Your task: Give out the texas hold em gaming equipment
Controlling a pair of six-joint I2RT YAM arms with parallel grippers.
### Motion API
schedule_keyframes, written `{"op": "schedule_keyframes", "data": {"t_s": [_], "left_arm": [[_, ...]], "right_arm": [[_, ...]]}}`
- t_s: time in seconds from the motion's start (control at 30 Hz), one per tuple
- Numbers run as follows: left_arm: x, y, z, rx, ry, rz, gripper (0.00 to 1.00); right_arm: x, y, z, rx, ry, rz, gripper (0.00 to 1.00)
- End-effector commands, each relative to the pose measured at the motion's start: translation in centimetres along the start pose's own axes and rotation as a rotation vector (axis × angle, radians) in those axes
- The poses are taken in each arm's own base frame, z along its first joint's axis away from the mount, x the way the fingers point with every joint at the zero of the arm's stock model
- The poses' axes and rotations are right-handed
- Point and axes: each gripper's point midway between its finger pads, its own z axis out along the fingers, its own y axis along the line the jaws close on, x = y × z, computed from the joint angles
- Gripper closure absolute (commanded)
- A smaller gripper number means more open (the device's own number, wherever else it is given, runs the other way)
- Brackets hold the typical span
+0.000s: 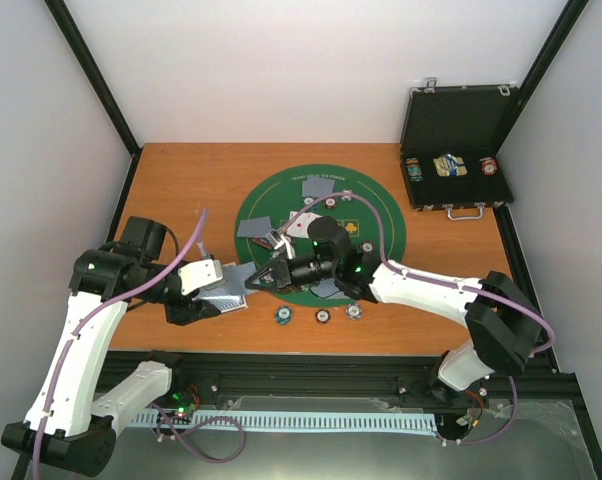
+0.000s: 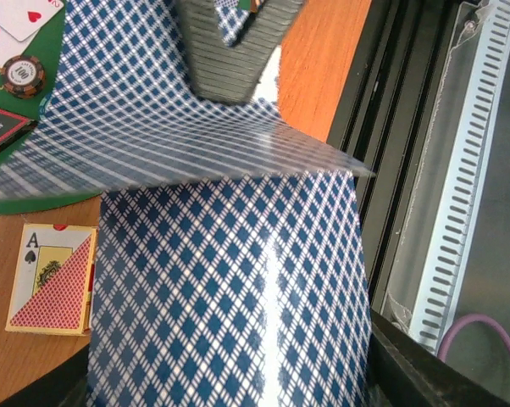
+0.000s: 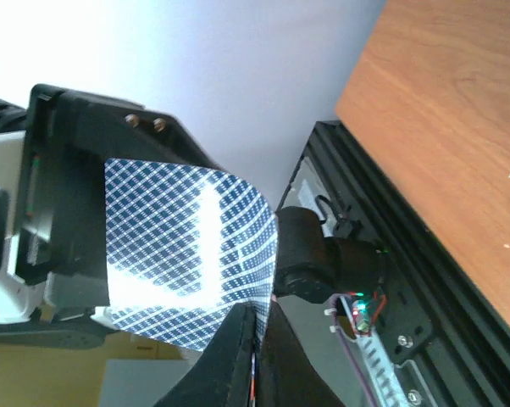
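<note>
In the top view my left gripper [image 1: 207, 292] is shut on a deck of blue-diamond-backed playing cards [image 2: 230, 297] at the green mat's near-left edge. The deck hides the fingers in the left wrist view. My right gripper [image 1: 254, 280] reaches in from the right and is shut on the edge of the top card [image 3: 187, 246], which bows upward off the deck. Its black fingertips [image 3: 238, 356] pinch that card. Several face-down cards [image 1: 319, 186] and two face-up cards [image 1: 301, 222] lie on the round green mat [image 1: 381, 235]. Three striped poker chips [image 1: 323, 316] sit along the mat's near rim.
An open black case [image 1: 456, 140] with chips inside stands at the back right of the wooden table [image 1: 181, 180]. A red-and-yellow card box [image 2: 52, 280] lies on the wood beside the deck. Black rails run along the near edge [image 1: 321, 375].
</note>
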Motion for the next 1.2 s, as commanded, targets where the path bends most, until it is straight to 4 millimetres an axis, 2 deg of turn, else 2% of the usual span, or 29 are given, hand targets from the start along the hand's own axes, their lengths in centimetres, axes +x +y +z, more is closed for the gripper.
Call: {"op": "schedule_keyframes", "data": {"t_s": [0.0,0.17,0.27,0.3,0.33,0.4,0.5,0.53,0.6,0.63,0.73,0.8,0.97,1.17], "left_arm": [[-1.9,-0.8,-1.1,0.010,-0.088,0.034,0.87],[-2.0,-0.7,-1.2,0.007,-0.091,0.036,0.87],[-2.0,-0.6,-1.2,0.006,-0.089,0.034,0.87],[-2.0,-0.6,-1.2,0.005,-0.088,0.035,0.87],[-2.0,-0.7,-1.2,0.005,-0.087,0.033,0.87],[-1.9,-0.7,-1.2,0.005,-0.083,0.033,0.87],[-1.6,-0.7,-1.1,0.003,-0.077,0.029,0.87],[-1.7,-0.7,-1.1,0.002,-0.077,0.031,0.87],[-1.7,-0.6,-1.1,0.000,-0.075,0.028,0.87],[-1.7,-0.6,-1.2,0.000,-0.073,0.027,0.87],[-1.7,-0.6,-1.3,-0.001,-0.070,0.028,0.87],[-1.7,-0.6,-1.3,0.001,-0.070,0.029,0.87],[-1.5,-0.7,-1.2,-0.001,-0.065,0.028,0.87],[-1.4,-0.7,-1.3,-0.006,-0.060,0.035,0.87]], "right_arm": [[-0.6,-0.9,-1.2,0.066,-0.031,0.026,0.97],[-1.5,-1.1,-3.4,0.125,-0.053,0.010,0.97],[-3.5,-1.9,-6.7,0.228,-0.100,-0.030,0.97],[-4.6,-2.7,-8.4,0.311,-0.114,-0.098,0.97],[-6.3,-4.0,-10.2,0.464,-0.161,-0.170,0.97],[-7.9,-6.4,-13.0,0.728,-0.158,-0.264,0.97],[-10.9,-11.9,-17.3,1.167,-0.122,-0.355,0.97],[-12.2,-13.8,-19.5,1.364,-0.125,-0.388,0.97],[-13.9,-16.5,-22.1,1.671,-0.094,-0.468,0.97],[-14.5,-17.5,-22.7,1.784,-0.066,-0.508,0.97],[-16.3,-19.9,-24.0,2.046,-0.011,-0.613,0.97],[-17.2,-21.4,-23.9,2.129,0.027,-0.650,0.97],[-18.3,-24.5,-21.8,2.132,0.075,-0.686,0.97],[-17.4,-27.1,-18.6,2.084,0.148,-0.728,0.97]]}}
